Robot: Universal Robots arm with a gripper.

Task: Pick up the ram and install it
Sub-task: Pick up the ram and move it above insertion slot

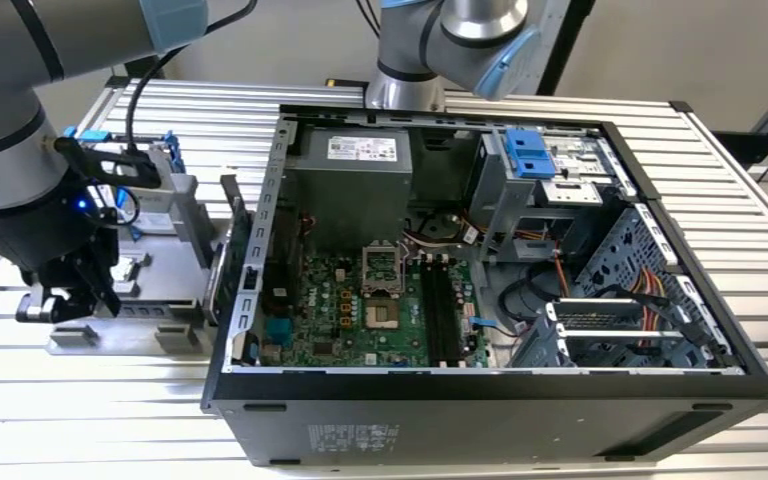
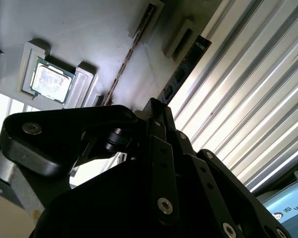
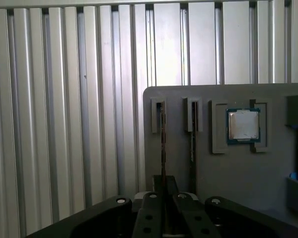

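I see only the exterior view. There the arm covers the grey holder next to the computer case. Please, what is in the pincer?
Observer: In the first wrist view the pincer is in line with the ram, which it holds, lifted out of the slot nearest the edge of the grey holder.
Operator: Is it the only stick there?
Observer: No. A second stick stands in the next slot, apart from the first.
Operator: And the processor?
Observer: The processor chip lies flat in its own recess, beyond the second stick.
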